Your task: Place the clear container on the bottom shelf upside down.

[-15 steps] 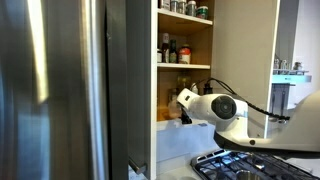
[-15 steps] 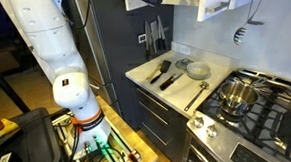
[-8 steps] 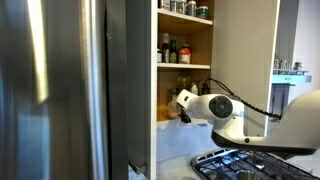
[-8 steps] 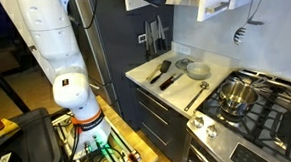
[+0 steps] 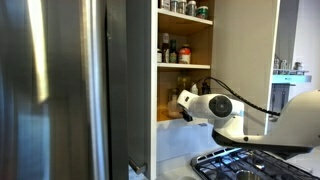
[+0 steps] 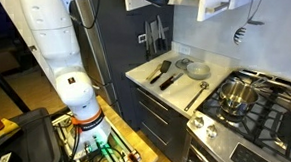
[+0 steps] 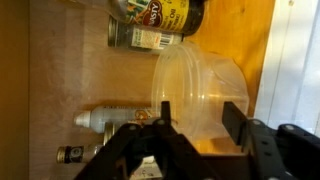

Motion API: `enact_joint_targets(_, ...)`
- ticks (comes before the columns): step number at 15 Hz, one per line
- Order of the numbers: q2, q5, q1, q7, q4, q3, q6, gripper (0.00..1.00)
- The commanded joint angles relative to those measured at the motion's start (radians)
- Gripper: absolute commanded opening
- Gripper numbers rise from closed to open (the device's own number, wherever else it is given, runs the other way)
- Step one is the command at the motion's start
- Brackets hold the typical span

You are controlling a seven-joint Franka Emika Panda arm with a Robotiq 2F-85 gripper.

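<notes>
labels appeared on two jars at the top of the wrist view: a dark jar (image 7: 170, 14) with a yellow-and-black label, its large lettering readable in part as 'ASTY', and beside it a pale-labelled jar (image 7: 140, 38) whose fine print was illegible. a white-capped bottle (image 7: 108, 120) and a small dark bottle (image 7: 75, 154) showed toward the left edge against the wooden cupboard wall (image 7: 60, 70); no writing on them could be made out. the clear container (image 7: 200, 85) filled the middle of that view, inside the cupboard and directly ahead of the gripper (image 7: 200, 128). its rounded wall lay across the gap between the two black fingers (image 7: 165, 118) and reached past each of them. the fingers stood apart, one to each side of the container's near part; whether they pressed on it or stood free of it could not be told. in an exterior view the white arm (image 5: 222, 108) reached into the lowest visible space of the open cupboard (image 5: 200, 75), below a shelf of dark bottles (image 5: 170, 50) and a top shelf of jars (image 5: 190, 8); the container could not be distinguished there. in an exterior view a counter (image 6: 209, 60) with utensils lay beside a pot (image 6: 236, 91) on a gas hob.
</notes>
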Motion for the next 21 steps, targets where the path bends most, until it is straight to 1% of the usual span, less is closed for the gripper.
enact_joint_targets(1, 0.016, 0.016, 0.046, -0.043, 0.017, -0.05, 0.0, 0.43)
enact_joint_targets(2, 0.016, 0.017, 0.05, -0.046, 0.015, -0.057, 0.003, 0.38)
enact_joint_targets(3, 0.017, 0.016, 0.054, -0.049, 0.016, -0.062, 0.002, 0.29)
enact_joint_targets(4, 0.017, 0.016, 0.057, -0.052, 0.018, -0.067, 0.002, 0.24)
enact_joint_targets(5, 0.018, 0.016, 0.06, -0.056, 0.019, -0.07, 0.002, 0.21)
enact_joint_targets(6, 0.018, 0.016, 0.062, -0.059, 0.02, -0.074, 0.001, 0.13)
enact_joint_targets(7, 0.019, 0.016, 0.064, -0.061, 0.021, -0.076, 0.001, 0.11)
enact_joint_targets(8, 0.02, 0.016, 0.066, -0.064, 0.021, -0.078, 0.001, 0.15)
enact_joint_targets(10, 0.022, 0.016, 0.067, -0.067, 0.022, -0.08, 0.001, 0.12)
enact_joint_targets(12, 0.021, 0.025, 0.067, -0.068, 0.018, -0.081, 0.002, 0.08)
enact_joint_targets(13, 0.016, 0.066, 0.045, -0.084, 0.005, -0.056, 0.004, 0.06)
enact_joint_targets(16, 0.003, 0.192, 0.042, -0.119, -0.024, -0.047, 0.003, 0.06)
enact_joint_targets(18, -0.008, 0.324, 0.04, -0.173, -0.051, -0.035, -0.004, 0.06)
enact_joint_targets(21, -0.023, 0.552, 0.038, -0.273, -0.08, -0.014, -0.013, 0.06)
